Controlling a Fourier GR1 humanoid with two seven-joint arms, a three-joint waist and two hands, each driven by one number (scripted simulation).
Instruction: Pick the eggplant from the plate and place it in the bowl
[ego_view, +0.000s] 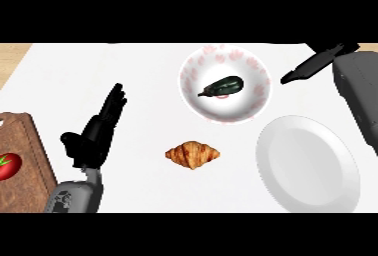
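Note:
A dark green eggplant (223, 86) lies inside the white bowl (255, 67) with a pink flower pattern, at the top centre. A plain white plate (308, 162) lies at the lower right with nothing on it. My right hand (316, 62) reaches in from the upper right, its fingers straight and pointing left toward the bowl's right rim, a short gap away from it. My left hand (96, 132) rests open at the left, fingers up, well away from the bowl.
A croissant (192, 154) lies on the white counter below the bowl. A wooden cutting board (29, 145) at the left edge carries a red tomato (7, 166). My right forearm (358, 90) runs along the right edge.

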